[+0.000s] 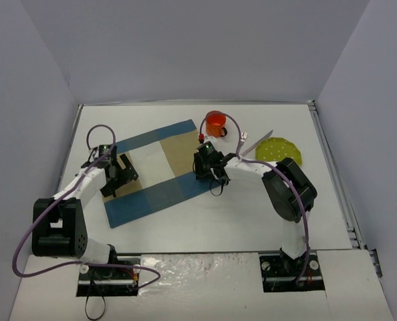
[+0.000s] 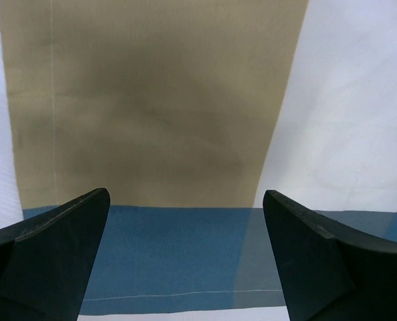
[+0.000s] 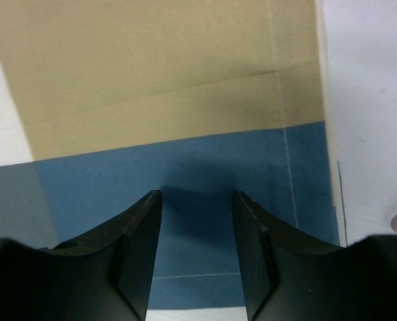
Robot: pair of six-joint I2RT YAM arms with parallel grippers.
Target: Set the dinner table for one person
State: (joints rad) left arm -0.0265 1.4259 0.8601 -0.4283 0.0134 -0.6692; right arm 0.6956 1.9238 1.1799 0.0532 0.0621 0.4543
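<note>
The dinner table (image 1: pixel 205 221) is the white tabletop. A blue-and-tan checked placemat (image 1: pixel 160 175) lies on it, left of centre. My left gripper (image 1: pixel 120 175) is open wide and empty just above the mat's left end; in the left wrist view (image 2: pixel 186 197) tan and blue cloth (image 2: pixel 152 100) lies under it. My right gripper (image 1: pixel 205 165) is open and empty over the mat's right edge; in the right wrist view (image 3: pixel 197 195) its fingertips (image 3: pixel 145 221) hover close over the blue border (image 3: pixel 198 167).
An orange cup (image 1: pixel 216 123) stands just right of the mat's far right corner. A fork (image 1: pixel 242 142) and a knife (image 1: pixel 260 142) lie to the right of my right gripper. A yellow-green plate (image 1: pixel 279 151) sits further right. Grey walls enclose the table.
</note>
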